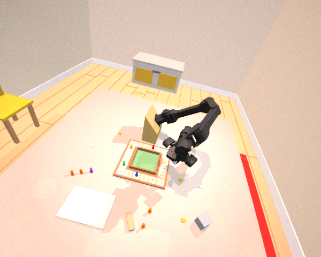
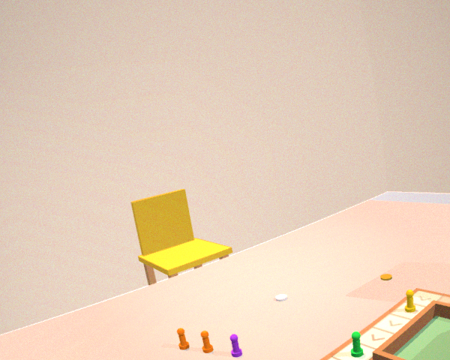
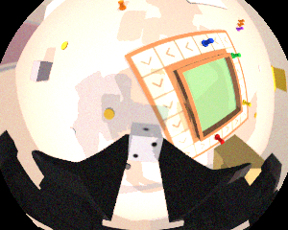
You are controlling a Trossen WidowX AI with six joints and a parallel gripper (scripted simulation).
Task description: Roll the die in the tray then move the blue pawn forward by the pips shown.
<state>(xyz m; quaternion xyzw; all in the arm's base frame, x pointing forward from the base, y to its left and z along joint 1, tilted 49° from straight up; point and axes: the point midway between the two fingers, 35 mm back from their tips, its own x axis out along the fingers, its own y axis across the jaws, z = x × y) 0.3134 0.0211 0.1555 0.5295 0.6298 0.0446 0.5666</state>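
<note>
My gripper point(image 3: 144, 140) is shut on the white die point(image 3: 145, 147), above the table beside the board's right side; in the top view the arm hides the fingertips and the die. The wrist view shows one pip on the die's upper face and two on the face toward the camera. The blue pawn point(image 1: 136, 173) point(image 3: 207, 42) stands on the board's front row. The board point(image 1: 145, 178) point(image 3: 149, 61) surrounds the green-floored tray point(image 1: 145, 160) point(image 3: 211, 96), which is empty. Red point(image 1: 153, 146) point(image 3: 219, 139), green point(image 1: 123, 163) point(image 2: 356, 343) and yellow point(image 1: 131, 146) point(image 2: 409, 301) pawns stand on other squares.
A tall tan block point(image 1: 151, 129) point(image 3: 235, 153) stands behind the board, close to the arm. A grey block point(image 1: 203, 221) point(image 3: 41, 71), a white panel point(image 1: 87, 205) and a tan bar point(image 1: 130, 221) lie in front. Orange pawns, a purple pawn point(image 1: 91, 170) point(image 2: 235, 344) and discs are scattered around.
</note>
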